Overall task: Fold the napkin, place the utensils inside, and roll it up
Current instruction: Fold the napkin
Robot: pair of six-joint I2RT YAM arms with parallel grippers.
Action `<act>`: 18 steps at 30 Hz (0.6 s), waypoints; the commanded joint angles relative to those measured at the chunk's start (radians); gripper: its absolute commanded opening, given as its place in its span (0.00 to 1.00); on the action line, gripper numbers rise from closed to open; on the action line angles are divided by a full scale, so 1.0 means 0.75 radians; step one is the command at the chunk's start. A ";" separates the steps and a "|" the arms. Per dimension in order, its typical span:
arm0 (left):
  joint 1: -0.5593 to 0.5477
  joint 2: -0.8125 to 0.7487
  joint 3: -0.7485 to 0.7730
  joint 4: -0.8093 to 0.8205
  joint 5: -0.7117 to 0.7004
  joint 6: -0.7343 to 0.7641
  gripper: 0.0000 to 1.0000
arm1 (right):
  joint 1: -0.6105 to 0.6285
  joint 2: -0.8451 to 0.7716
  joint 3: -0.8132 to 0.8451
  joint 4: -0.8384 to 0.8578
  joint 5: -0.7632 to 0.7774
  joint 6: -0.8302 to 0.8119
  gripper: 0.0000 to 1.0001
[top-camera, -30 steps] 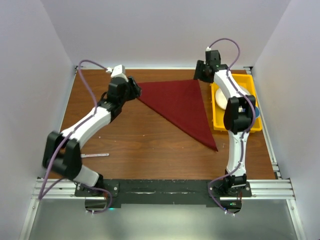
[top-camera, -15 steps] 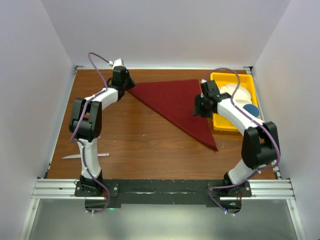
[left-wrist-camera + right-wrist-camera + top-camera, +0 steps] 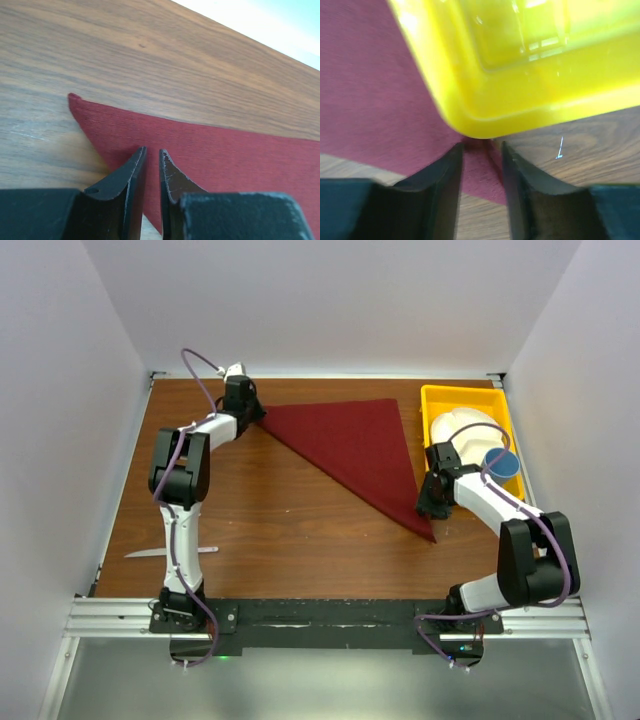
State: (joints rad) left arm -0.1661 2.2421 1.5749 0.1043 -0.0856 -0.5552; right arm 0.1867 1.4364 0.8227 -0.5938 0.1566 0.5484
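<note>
Plain pale walls [image 3: 330,300] enclose a brown wooden table [image 3: 290,530] on three sides.

One napkin [image 3: 355,445], upper centre. One utensil [image 3: 142,553], lower left, partly behind an arm. One yellow tray [image 3: 460,391], upper right, with white dishes [image 3: 455,428] and one cup [image 3: 502,462] in it. Two arms: left arm [image 3: 180,465] and right arm [image 3: 490,502].

**Left wrist view: claw at a corner of the napkin**
The left claw [image 3: 151,150] enters from the near edge, its dark fingers [image 3: 125,175] almost together with a thin slit between them. Its tips sit over the maroon napkin [image 3: 225,150], just right of the cloth's pointed left corner. The wood-grain desk [image 3: 150,60] extends beyond.
</note>
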 commanded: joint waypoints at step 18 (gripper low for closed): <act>0.054 0.001 0.117 -0.014 0.034 0.123 0.23 | 0.029 -0.163 -0.115 0.045 -0.131 0.109 0.39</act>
State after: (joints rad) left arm -0.1555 2.2559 1.6001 0.0753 -0.0628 -0.4767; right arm 0.2092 1.3239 0.7792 -0.6064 0.1493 0.5682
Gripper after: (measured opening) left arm 0.239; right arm 0.452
